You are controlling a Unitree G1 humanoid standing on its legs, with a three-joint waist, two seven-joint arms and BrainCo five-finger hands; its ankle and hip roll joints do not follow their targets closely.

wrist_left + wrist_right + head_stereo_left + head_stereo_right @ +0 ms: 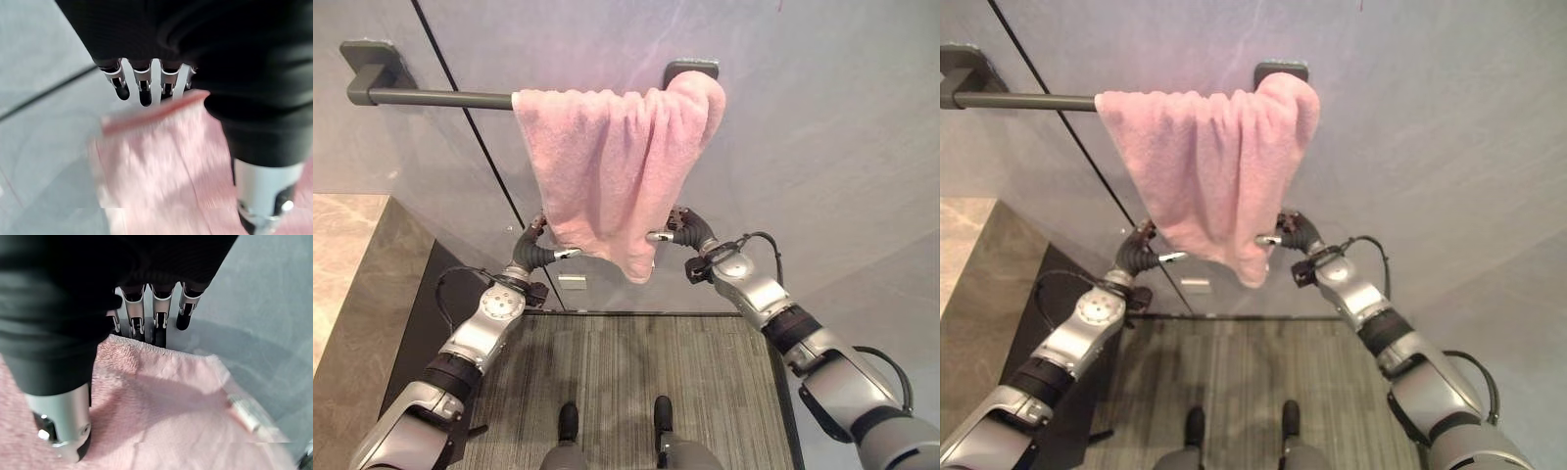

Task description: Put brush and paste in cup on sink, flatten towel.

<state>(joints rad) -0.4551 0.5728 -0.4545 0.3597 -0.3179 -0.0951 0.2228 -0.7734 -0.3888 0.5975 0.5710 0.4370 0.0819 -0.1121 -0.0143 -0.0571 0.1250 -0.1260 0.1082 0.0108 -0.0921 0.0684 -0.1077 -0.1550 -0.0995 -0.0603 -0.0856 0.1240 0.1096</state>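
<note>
- Left eye view: pink terry towel (pixel 617 171) bunched toward the 3 o'clock end of a dark grey metal wall bar (pixel 431 97), hanging crooked to a low point near centre. Left hand (pixel 536 252) at the hem's 8 o'clock corner, right hand (pixel 683 230) at its 4 o'clock edge.
- Right eye view: same layout.
- Left wrist view: fingers (pixel 142 88) straight and apart behind the hem, thumb in front; no firm pinch visible.
- Right wrist view: fingers (pixel 157 320) likewise extended, spread behind cloth.
- Risk: uneven pulling, dragging the towel off the bar; loose contact, slipping without spreading.
</note>
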